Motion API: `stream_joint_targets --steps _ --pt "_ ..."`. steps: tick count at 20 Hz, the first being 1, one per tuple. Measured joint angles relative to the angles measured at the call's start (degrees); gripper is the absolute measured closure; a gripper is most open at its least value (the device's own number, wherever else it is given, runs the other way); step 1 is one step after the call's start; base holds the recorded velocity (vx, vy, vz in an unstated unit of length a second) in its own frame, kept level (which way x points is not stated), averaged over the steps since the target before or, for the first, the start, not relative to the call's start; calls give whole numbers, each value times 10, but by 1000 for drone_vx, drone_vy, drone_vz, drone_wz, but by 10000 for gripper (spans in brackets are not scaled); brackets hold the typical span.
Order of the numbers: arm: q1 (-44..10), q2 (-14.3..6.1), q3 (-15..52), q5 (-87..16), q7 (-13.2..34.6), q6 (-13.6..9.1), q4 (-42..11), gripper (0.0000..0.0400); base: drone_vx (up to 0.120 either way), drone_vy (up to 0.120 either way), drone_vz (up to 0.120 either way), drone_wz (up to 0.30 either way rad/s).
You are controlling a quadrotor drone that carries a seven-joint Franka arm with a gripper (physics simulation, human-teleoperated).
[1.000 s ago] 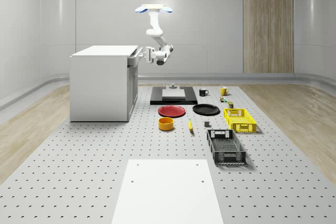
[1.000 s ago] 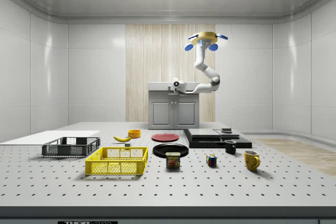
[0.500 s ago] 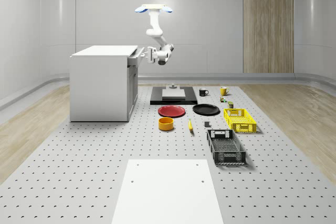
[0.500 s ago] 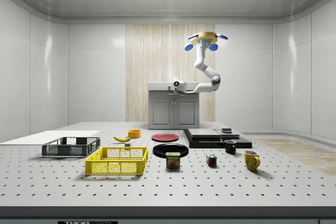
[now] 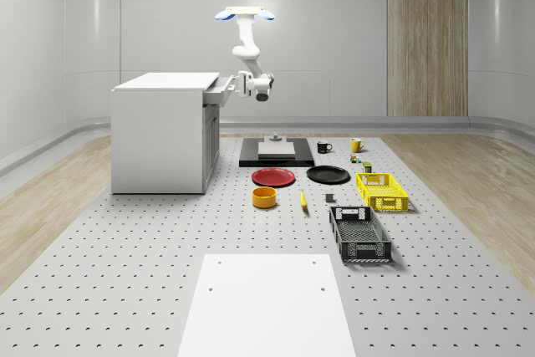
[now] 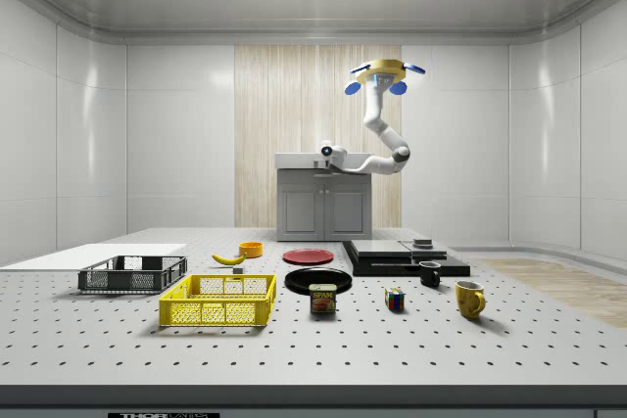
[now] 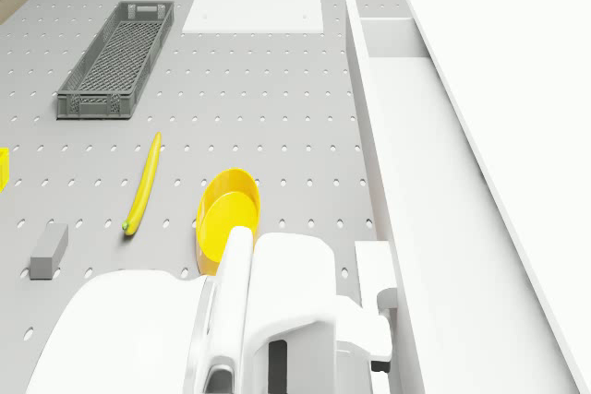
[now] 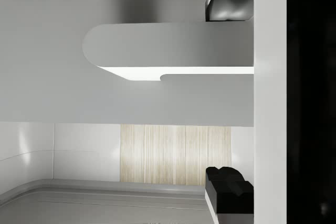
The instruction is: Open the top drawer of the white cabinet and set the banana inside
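Yellow bowl (image 7: 226,219) partly behind the arm, hand's (image 8: 231,93) fingertips cut off

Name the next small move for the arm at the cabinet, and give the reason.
Probably release the handle and back the gripper away. The top drawer of the white cabinet already stands pulled out, while the drone hovers beside the cabinet and the banana lies on the table, ungrasped.

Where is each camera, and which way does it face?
Whole-scene view: high off the robot, looking down at the white cabinet; the drone hovers beside it.
Side view: at table level, facing the cabinet's doors; drone and arm show.
Drone view: on the drone, looking down at banana and part-open top drawer; arm shows.
Wrist view: faces the drawer handle, the end effector astride it.
Drone and side views share the banana.
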Motion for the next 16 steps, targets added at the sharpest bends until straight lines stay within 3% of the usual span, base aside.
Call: stream_joint_targets --steps 1,3,6,10,16 --pt "1 -13 2 -6 35 4 7 126 0 0 0 0" --pt "2 -20 -4 -12 40 7 11 193 0 40 0 0" --pt "5 -28 -11 -20 42 10 15 247 0 120 0 0" --pt "12 -36 -17 -27 46 16 17 277 0 120 0 0" --pt "24 -47 -25 -36 51 27 17 291 0 120 0 0"
